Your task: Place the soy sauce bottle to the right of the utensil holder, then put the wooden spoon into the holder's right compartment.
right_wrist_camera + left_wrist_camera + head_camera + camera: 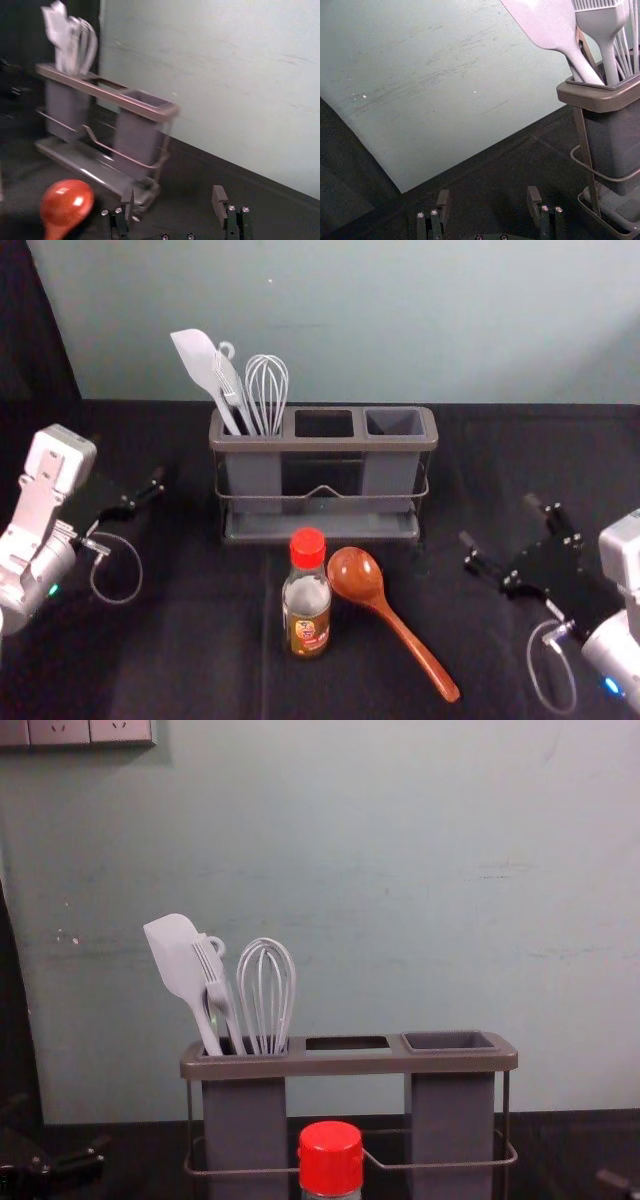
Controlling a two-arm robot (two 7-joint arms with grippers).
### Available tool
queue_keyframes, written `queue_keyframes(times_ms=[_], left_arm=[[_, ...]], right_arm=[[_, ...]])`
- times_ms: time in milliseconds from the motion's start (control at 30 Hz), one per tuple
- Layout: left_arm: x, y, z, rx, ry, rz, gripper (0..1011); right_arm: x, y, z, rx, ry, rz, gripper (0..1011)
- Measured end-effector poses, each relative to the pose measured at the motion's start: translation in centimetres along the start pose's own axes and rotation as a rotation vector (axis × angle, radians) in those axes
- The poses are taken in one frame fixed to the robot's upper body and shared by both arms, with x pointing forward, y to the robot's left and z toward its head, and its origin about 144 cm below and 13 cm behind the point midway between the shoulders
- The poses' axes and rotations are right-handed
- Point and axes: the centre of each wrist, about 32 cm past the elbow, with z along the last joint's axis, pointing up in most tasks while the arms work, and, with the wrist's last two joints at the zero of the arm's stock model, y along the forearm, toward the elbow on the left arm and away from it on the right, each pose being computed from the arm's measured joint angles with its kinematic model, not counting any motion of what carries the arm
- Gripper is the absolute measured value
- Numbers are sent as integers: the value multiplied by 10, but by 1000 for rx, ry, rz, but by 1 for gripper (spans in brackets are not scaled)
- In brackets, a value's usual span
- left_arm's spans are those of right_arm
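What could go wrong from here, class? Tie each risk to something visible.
The bowl of the wooden spoon lies close beside the soy sauce bottle, so grasping the bottle might nudge the spoon. The utensil holder has no cup under its middle opening; a spoon released there could drop through.

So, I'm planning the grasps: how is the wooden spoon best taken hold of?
Probably by the middle of its handle, from above on the robot's right, fingers across its narrow width. The wooden spoon lies slanted, bowl beside the bottle, handle pointing toward the robot and to the right.
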Motion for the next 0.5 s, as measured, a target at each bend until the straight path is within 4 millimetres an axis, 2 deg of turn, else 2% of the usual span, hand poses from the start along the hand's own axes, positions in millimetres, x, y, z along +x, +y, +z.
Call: queue_keyframes(times_ms=[500], left_arm=[[0, 0, 0, 0, 0, 0, 1000]], right_arm=[[-23, -7, 9, 126, 106, 252, 1002]])
